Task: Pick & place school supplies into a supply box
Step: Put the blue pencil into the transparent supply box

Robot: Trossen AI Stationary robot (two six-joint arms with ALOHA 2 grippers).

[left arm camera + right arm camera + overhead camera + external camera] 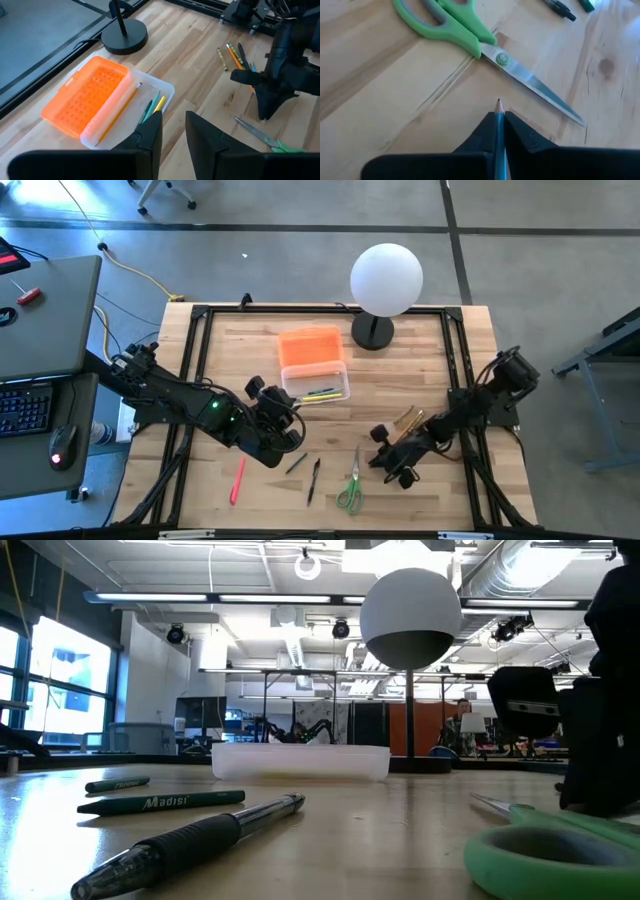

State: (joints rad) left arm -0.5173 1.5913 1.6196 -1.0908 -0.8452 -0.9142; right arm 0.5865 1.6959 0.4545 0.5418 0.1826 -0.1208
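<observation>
A light blue pencil (499, 131) is clamped between the fingers of the right hand (499, 120), point outward, just above the tabletop (380, 100) near the blades of the green-handled scissors (465, 35). The left hand (173, 131) is held released, with nothing between its fingers, beside the clear supply box (165, 92), in which pencils are seen next to the orange lid (85, 95).
</observation>
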